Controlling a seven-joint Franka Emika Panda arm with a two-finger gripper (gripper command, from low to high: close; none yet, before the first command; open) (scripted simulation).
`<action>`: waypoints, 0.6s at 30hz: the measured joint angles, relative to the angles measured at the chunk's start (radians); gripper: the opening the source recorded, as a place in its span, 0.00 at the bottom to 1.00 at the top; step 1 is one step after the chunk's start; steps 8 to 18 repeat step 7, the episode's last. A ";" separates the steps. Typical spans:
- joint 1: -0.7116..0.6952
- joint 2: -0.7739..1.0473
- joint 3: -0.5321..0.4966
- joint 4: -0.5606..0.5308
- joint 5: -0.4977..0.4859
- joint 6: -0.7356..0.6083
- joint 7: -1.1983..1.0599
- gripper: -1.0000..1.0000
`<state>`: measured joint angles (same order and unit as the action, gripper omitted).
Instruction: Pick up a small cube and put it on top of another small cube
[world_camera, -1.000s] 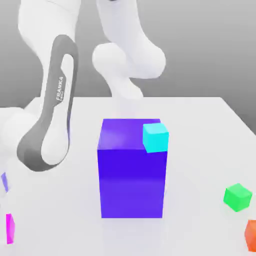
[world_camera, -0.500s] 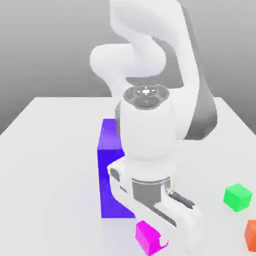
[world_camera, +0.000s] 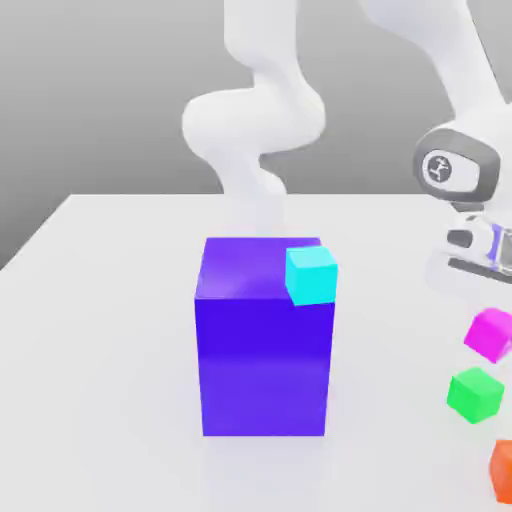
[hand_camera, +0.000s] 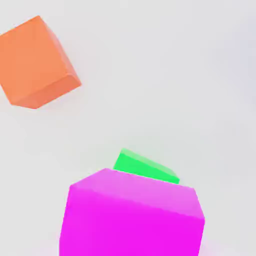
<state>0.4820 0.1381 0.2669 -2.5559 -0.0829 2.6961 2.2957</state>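
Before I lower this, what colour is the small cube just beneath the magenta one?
Bright green; it shows best in the exterior view.

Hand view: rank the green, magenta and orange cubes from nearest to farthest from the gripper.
1. Magenta cube, up close, partly covering the green one.
2. Green cube, just behind the magenta.
3. Orange cube, off to one side, farthest away.

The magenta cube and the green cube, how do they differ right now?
The magenta cube is pink-purple, while the green cube is bright green. In the exterior view the magenta cube appears above the green cube, which sits on the table. In the hand view the magenta cube partly covers the green cube. Both are plain, unmarked cubes.
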 joint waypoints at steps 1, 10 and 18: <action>0.006 0.024 -0.008 0.001 -0.015 0.021 0.012 0.00; 0.029 0.100 -0.041 0.004 -0.068 0.089 0.051 1.00; 0.029 0.100 -0.041 0.004 -0.068 0.089 0.051 1.00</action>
